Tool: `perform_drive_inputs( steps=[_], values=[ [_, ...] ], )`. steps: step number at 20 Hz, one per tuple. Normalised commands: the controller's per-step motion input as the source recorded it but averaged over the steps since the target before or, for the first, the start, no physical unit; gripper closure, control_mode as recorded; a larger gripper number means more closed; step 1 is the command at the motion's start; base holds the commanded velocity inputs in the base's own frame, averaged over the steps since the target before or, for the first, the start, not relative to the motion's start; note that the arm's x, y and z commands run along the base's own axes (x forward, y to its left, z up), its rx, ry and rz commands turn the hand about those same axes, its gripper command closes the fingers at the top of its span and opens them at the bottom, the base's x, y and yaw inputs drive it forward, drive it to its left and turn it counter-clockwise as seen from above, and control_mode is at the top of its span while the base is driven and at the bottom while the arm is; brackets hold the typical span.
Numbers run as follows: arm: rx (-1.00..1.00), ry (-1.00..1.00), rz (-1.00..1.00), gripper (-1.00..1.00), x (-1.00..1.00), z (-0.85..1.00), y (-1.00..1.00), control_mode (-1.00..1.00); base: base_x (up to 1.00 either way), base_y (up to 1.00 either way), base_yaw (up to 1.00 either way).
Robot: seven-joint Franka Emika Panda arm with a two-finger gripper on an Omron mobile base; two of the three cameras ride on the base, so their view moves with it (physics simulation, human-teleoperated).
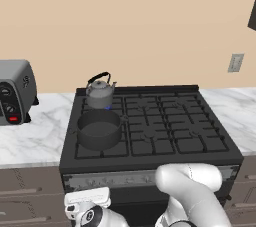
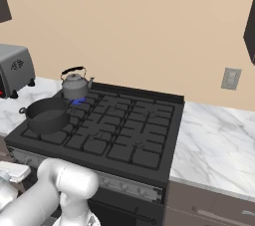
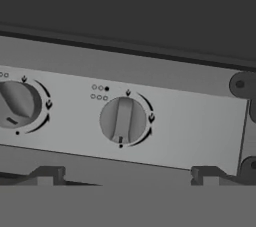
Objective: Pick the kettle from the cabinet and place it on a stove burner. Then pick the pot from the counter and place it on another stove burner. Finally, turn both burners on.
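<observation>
The grey kettle [image 1: 100, 92] [image 2: 74, 85] stands on the stove's back left burner, and a small blue flame [image 1: 107, 107] shows under it. In front of it the dark pot [image 1: 99, 130] [image 2: 46, 114] rests on the front left burner [image 1: 85, 151]. My gripper [image 3: 125, 177] is low, facing the stove's control panel, and open with nothing between its fingertips [image 3: 46, 176]. An upright knob [image 3: 122, 120] sits straight ahead of it. A second knob [image 3: 17, 105] to its left is turned off vertical.
White marble counter [image 1: 35, 141] [image 2: 214, 135] flanks the stove. A grey toaster oven [image 1: 15, 91] [image 2: 15, 68] stands on the left counter. The other burners [image 1: 165, 121] carry nothing. A dark cabinet corner [image 1: 252, 16] pokes in at the upper right.
</observation>
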Motion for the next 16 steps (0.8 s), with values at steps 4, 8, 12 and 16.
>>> perform_drive_inputs(
  steps=[4, 8, 12, 16],
  values=[
    [0.0, 0.0, 0.0, -1.0, 0.12, -0.14, 0.04, -1.0, 0.0, 0.0, 0.0],
    [0.0, 0.0, 0.0, -1.0, 0.06, -0.19, 0.0, -1.0, 0.0, 0.0, 0.0],
    [0.0, 0.0, 0.0, -1.0, 0.0, -0.18, 0.0, -1.0, 0.0, 0.0, 0.0],
    [0.0, 0.0, 0.0, -1.0, 0.04, -0.03, 0.0, -1.0, 0.0, 0.0, 0.0]
  ],
)
